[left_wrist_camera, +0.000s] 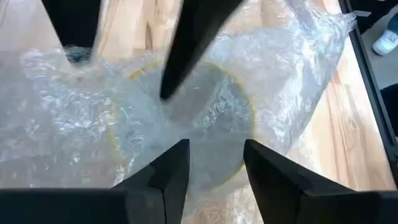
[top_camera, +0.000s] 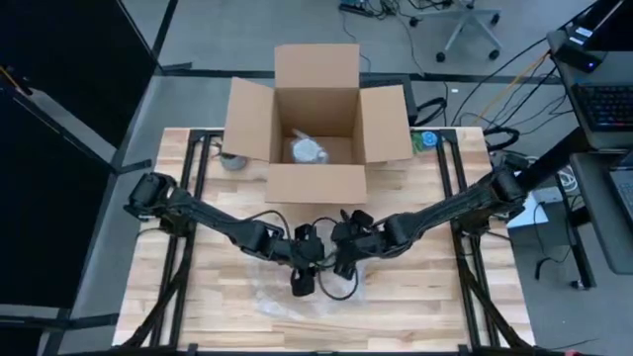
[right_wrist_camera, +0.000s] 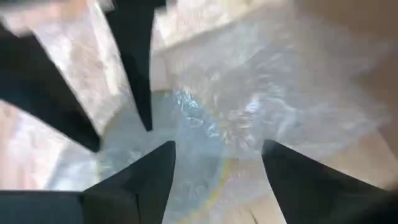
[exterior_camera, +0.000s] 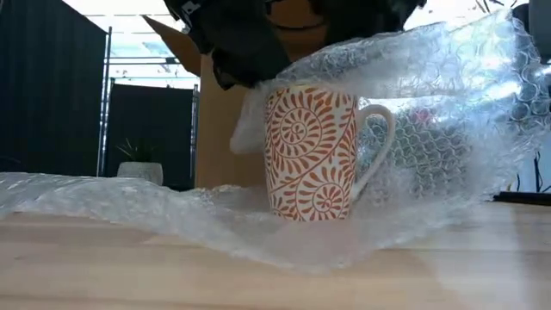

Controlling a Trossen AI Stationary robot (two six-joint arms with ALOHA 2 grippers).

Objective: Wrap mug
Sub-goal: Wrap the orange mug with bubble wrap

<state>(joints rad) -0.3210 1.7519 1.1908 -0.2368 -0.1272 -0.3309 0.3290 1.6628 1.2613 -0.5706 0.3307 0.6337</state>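
so the mug (exterior_camera: pixel 312 153), white with an orange spiral pattern, stands upright on a sheet of bubble wrap (exterior_camera: pixel 172 220) near the lower middle of the high view, handle toward the right of the low view. one flap of the wrap is lifted and draped over the rim and down the right side, which looks like the first fold of the wrap, so i'd say the job is maybe a third along.

both arms meet right over it. the left gripper (top_camera: pixel 303 280) hangs just above the mug mouth; in its wrist view its fingers (left_wrist_camera: pixel 165 177) stand a bit apart with nothing between them, wrap and rim showing through the gap. the right gripper (top_camera: pixel 344 265) sits just beside it, fingers spread wider in its own wrist view, and i can't see film pinched in them, though that picture is smeared so don't quote me. my guess is they crowd the top like this to pull the sheet across the opening.

the surface is a pale wooden table (top_camera: pixel 178 297) of butcher-block planks. an open cardboard box (top_camera: pixel 316 133) sits at the upper middle of the high view with something wrapped already inside. beyond it there's grey floor, cables, an office chair (top_camera: pixel 465 25) and dark curtains at the left.
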